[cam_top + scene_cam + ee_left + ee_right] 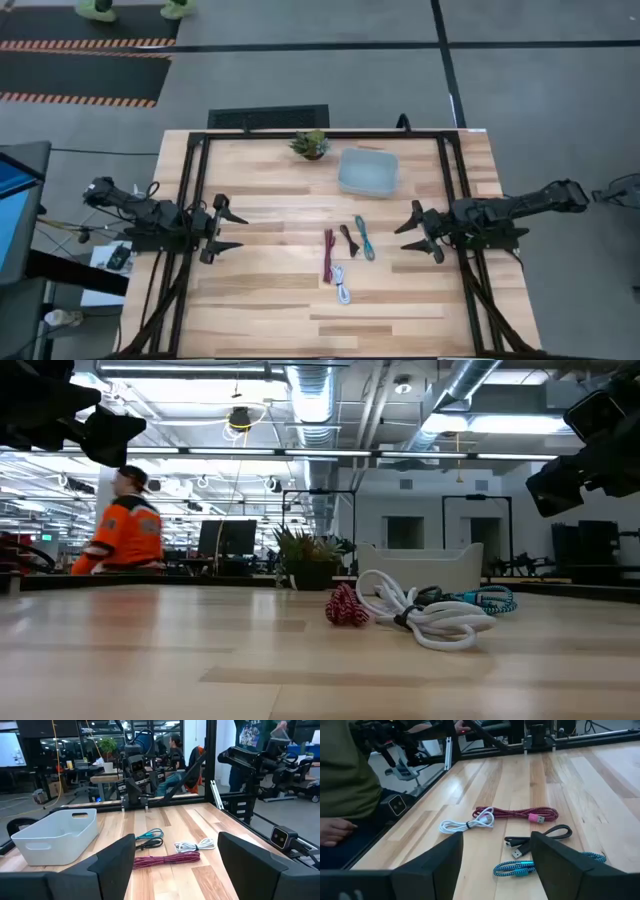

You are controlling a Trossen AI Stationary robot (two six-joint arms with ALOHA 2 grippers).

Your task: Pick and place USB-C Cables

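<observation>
Four bundled USB-C cables lie flat near the table's middle: a maroon-red one (328, 255), a dark brown one (347, 238), a teal one (364, 238) and a white one (343, 284). The right wrist view shows the red (517, 813), white (467, 824), dark (537, 837) and teal (540, 864) bundles. My left gripper (228, 230) hovers open over the table's left part. My right gripper (412, 231) hovers open to the cables' right. Neither touches anything.
A pale translucent bin (368, 171) stands on the far part of the table, with a small green potted plant (310, 144) to its left. Black frame rails (190, 190) run along both sides. A person in orange (125, 530) stands in the room beyond.
</observation>
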